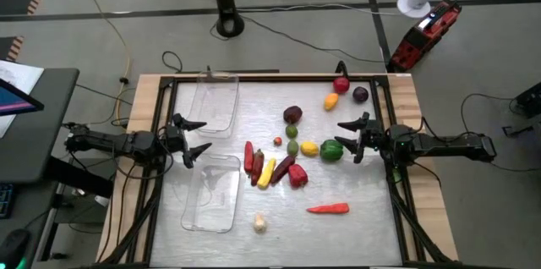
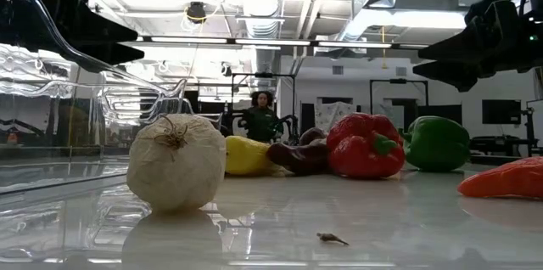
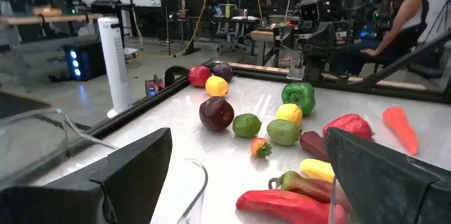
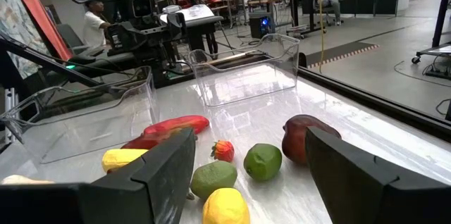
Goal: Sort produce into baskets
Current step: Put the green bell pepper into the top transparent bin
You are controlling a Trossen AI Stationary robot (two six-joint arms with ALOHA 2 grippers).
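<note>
Two clear baskets lie on the table's left half, one far [image 1: 213, 104] and one near [image 1: 211, 193]. The produce is scattered over the middle: a dark red fruit [image 1: 292, 115], a green pepper [image 1: 331, 150], a red pepper [image 1: 297, 176], a carrot [image 1: 328, 209] and white garlic [image 1: 259, 223], with several more pieces around them. My left gripper [image 1: 201, 137] hovers open between the two baskets, pointing level at the produce. My right gripper [image 1: 342, 133] hovers open just right of the green pepper, with nothing between its fingers [image 4: 162, 168].
Black frame rails [image 1: 394, 134] edge the table top. Beyond the far edge, a white fan base [image 1: 414, 2] and a red tool [image 1: 425, 34] stand on the floor. A person [image 2: 261, 117] sits in the room behind the table. Bare table shows at the near right.
</note>
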